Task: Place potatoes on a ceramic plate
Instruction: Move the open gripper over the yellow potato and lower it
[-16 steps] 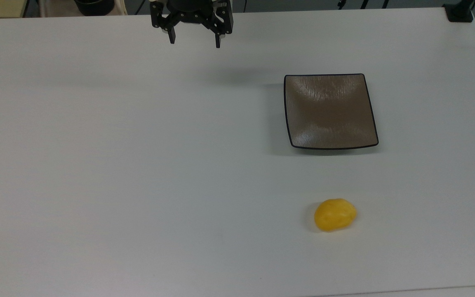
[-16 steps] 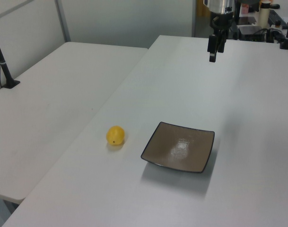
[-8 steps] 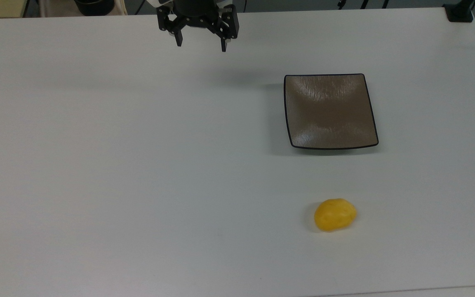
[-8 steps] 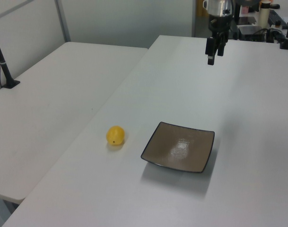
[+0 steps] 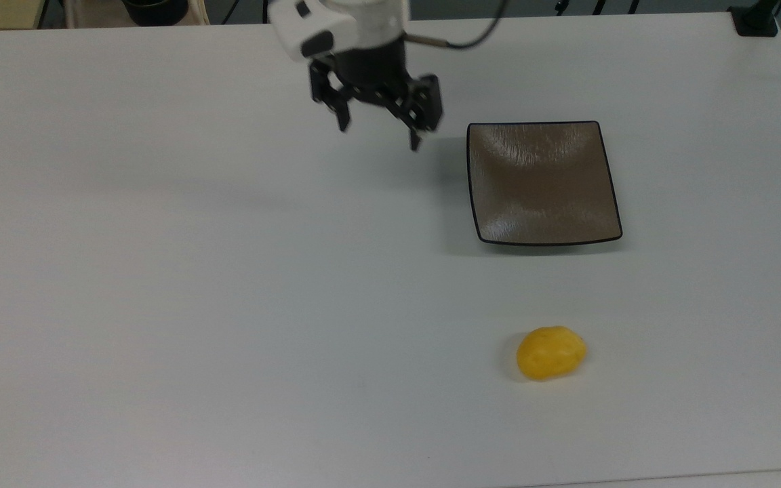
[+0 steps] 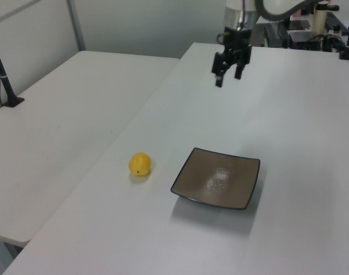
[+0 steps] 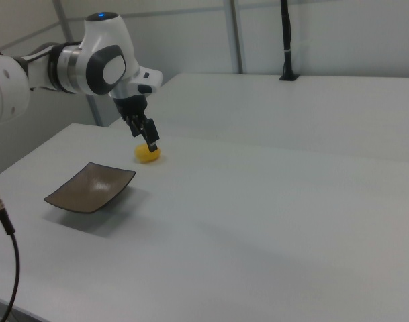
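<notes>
Yellow and lumpy, one lemon (image 5: 551, 352) lies on the white counter (image 5: 228, 271), apart from the one brown-grey square ceramic plate (image 5: 543, 183). We see our claw (image 5: 378, 132) spread wide, holding nothing, above the counter near the plate's edge.

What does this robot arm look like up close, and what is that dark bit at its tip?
The arm is glossy white with rounded joints, dark grey side caps and a small blue light on top. The dark bit is its black gripper, two thin jaws on angular linkages. A black cable leaves the wrist.
</notes>
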Action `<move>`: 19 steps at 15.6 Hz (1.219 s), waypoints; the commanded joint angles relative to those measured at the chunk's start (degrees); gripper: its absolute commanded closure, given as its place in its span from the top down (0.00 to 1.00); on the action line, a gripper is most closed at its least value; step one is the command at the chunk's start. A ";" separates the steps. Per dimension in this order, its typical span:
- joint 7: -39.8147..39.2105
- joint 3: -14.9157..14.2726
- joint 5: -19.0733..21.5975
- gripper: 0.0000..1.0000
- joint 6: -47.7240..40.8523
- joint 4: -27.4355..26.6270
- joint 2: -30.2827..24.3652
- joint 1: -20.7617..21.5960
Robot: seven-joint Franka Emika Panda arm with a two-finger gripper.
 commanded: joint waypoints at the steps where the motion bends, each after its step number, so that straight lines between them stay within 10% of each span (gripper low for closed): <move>1: 9.28 0.77 -0.22 1.00 6.02 6.57 7.22 3.32; 19: 43.39 0.33 -7.58 1.00 25.19 28.90 35.08 12.03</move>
